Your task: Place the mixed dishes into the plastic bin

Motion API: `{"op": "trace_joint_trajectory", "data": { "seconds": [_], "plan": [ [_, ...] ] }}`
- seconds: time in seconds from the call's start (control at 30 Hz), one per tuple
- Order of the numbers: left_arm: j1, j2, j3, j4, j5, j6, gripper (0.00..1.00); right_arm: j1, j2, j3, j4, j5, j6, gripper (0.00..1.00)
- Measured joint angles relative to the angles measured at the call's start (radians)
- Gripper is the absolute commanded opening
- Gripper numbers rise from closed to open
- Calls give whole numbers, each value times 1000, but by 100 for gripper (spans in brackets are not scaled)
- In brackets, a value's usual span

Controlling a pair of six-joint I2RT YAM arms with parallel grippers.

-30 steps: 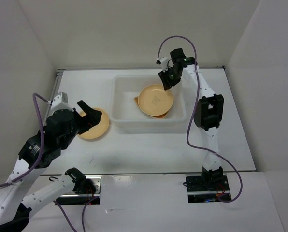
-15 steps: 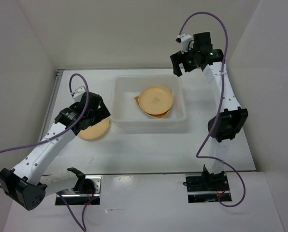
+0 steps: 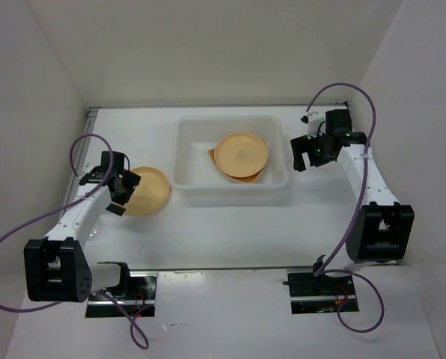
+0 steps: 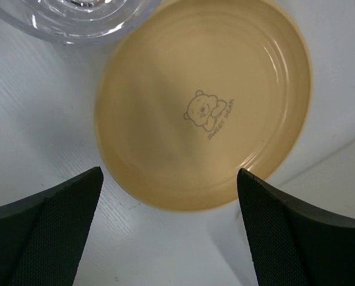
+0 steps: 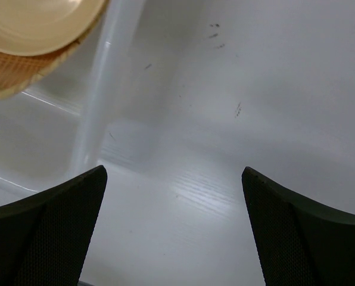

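Note:
A translucent white plastic bin [image 3: 230, 193] stands mid-table. Inside it a yellow-orange plate [image 3: 241, 155] lies on a tan woven tray [image 3: 210, 155]; the right wrist view shows the plate [image 5: 40, 18], the tray [image 5: 16, 71] and the bin wall [image 5: 97, 89]. A second plate [image 3: 147, 191] lies on the table left of the bin. My left gripper [image 3: 118, 191] hovers open at its left edge; in the left wrist view the plate [image 4: 204, 101] lies just beyond the open left gripper [image 4: 170, 177], with a clear cup [image 4: 85, 15] behind it. My right gripper [image 3: 298, 153] is open and empty, right of the bin, over bare table [image 5: 174, 173].
White walls close in the table at the back and on both sides. The arm bases sit at the near edge. Purple cables loop from both arms above the table.
My right gripper has let go of the plate in the bin, lifted away and come down to the right of the bin. My left arm has dropped low at the second plate's left edge.

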Motion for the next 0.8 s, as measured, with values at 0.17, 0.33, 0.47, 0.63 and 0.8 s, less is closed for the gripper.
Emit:
{"op": "trace_joint_trajectory", "data": {
  "seconds": [0.17,0.33,0.47,0.63,0.8],
  "plan": [
    [42,55,-27,51,18,-12,99,-60,-16,-61,19,-10,11,98],
    [46,101,-68,91,25,-35,99,-68,-55,-91,35,-26,15,98],
    [64,119,-120,102,40,-63,99,-68,-77,-110,52,-34,21,98],
    [76,121,-179,110,59,-88,89,-68,-88,-145,60,-38,28,98],
    [85,140,-179,131,62,-81,61,-68,-88,-150,63,-40,37,98]
  ]
}}
